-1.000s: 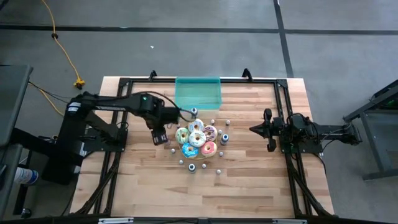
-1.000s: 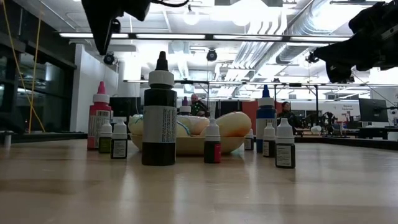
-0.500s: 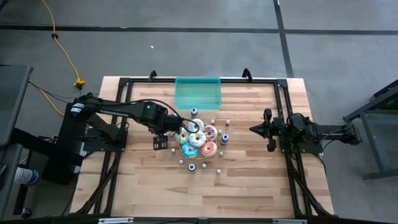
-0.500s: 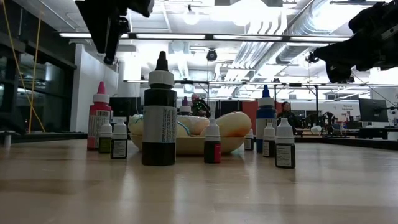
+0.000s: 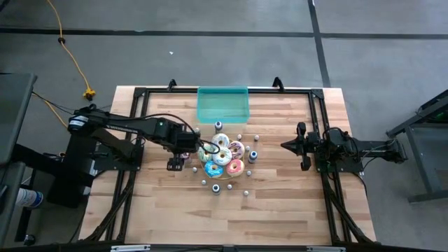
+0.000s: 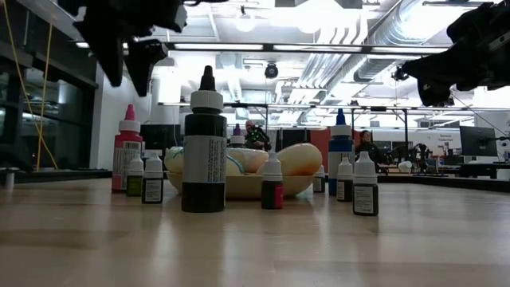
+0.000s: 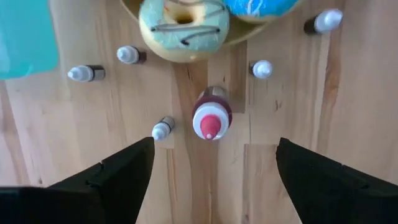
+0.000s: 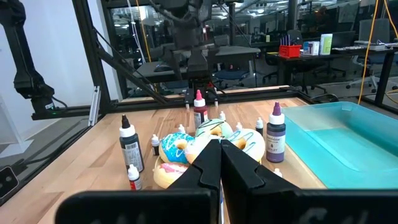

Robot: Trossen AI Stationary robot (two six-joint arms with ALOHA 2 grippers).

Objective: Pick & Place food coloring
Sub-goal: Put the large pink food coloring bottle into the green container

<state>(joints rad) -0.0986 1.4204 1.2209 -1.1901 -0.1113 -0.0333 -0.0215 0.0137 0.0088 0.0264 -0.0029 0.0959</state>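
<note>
The food coloring bottles stand upright on the wooden table around a plate of donuts (image 5: 221,157). A red-capped bottle (image 7: 210,118) stands on its base left of the donuts, also in the low view (image 6: 127,147). My left gripper (image 7: 214,149) hangs open above that bottle, fingers pointing down and wide apart, touching nothing; in the low view the gripper (image 6: 127,56) is clear of the cap. Small white-capped bottles (image 7: 163,129) stand nearby. My right gripper (image 8: 219,155) waits shut and level at the table's right side (image 5: 287,145).
A teal tray (image 5: 222,103) sits at the table's far edge behind the donuts. A tall black bottle (image 6: 205,151) and a blue-capped bottle (image 6: 340,155) stand by the plate. Bare wood lies toward the near edge. People show in the room beyond.
My left gripper has come down and toward the table's near-left, over the red-capped bottle, rolling about its own axis. Its fingers have spread wider apart. The bottles and donuts have stayed put.
</note>
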